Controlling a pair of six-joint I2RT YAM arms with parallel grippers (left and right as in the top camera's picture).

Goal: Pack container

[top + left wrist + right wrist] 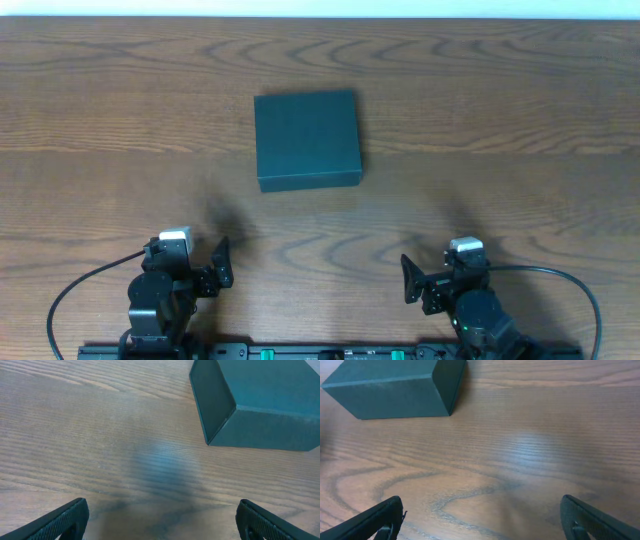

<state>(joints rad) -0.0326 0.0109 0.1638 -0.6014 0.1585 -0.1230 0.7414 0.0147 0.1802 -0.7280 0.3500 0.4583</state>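
The container (306,138) is a dark teal-green squarish box with its lid closed, lying flat on the wooden table in the middle of the overhead view. It also shows at the top right of the left wrist view (255,402) and at the top left of the right wrist view (395,385). My left gripper (222,263) is open and empty near the front edge, below and left of the box; its fingers frame bare wood (162,520). My right gripper (410,280) is open and empty near the front edge, below and right of the box (482,520).
The wooden table (500,150) stretches wide on both sides of the box. Both arm bases sit on a black rail (330,352) at the front edge, with black cables (70,290) looping out. No snack packets show.
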